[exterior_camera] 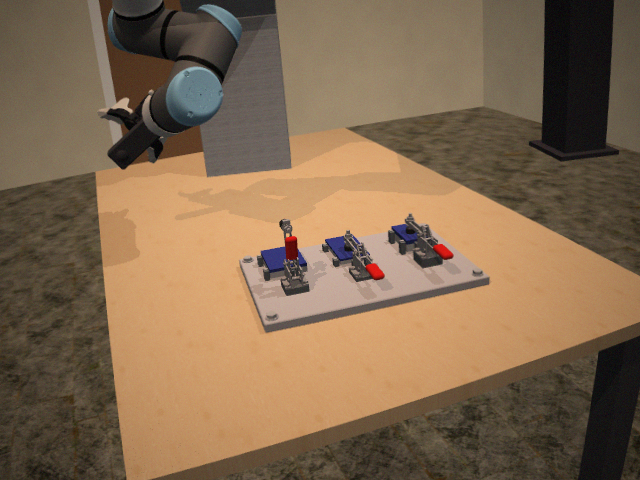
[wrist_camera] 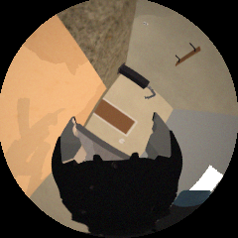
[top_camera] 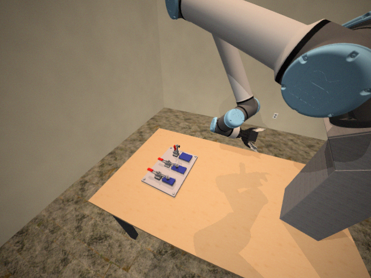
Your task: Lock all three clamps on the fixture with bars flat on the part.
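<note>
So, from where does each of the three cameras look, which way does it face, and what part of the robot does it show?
Top: high behind the arm's shoulder, looking down over the table at the fixture; shows upper arm, forearm, wrist, gripper.
Exterior: beyond the table's far side, facing back toward the robot's pedestal; shows wrist and open gripper.
Wrist: on the gripper, looking past both fingers at a wall, the floor and the table's edge; no clamp visible.
Top and exterior share the fixture, with one upright red handle, and the gripper.

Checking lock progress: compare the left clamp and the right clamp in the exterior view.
Left clamp: red handle upright, bar raised off its blue part. Right clamp: red handle lying low, bar down over its part. Whether it is locked cannot be told. Both sit on the grey fixture, untouched by the open gripper.
</note>
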You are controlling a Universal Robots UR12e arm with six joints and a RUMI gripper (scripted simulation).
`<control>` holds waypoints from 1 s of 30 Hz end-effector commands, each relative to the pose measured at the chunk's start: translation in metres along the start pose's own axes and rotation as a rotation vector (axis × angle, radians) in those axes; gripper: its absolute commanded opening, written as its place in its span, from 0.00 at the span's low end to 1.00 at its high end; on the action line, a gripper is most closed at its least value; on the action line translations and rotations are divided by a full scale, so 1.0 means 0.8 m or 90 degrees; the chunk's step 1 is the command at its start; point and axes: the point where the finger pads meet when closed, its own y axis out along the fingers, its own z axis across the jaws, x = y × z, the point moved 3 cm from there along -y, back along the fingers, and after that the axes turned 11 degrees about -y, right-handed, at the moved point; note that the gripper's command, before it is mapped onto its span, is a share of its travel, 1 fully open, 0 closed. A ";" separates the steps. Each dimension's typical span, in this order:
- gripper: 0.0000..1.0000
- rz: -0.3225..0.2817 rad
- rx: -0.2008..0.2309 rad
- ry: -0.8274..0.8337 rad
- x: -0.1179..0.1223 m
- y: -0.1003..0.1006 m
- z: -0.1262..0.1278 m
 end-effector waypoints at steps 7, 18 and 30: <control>1.00 0.167 -0.089 -0.075 0.000 -0.144 -0.027; 1.00 0.429 -0.232 -0.191 -0.010 -0.360 -0.066; 1.00 0.622 -0.336 -0.273 -0.026 -0.519 -0.092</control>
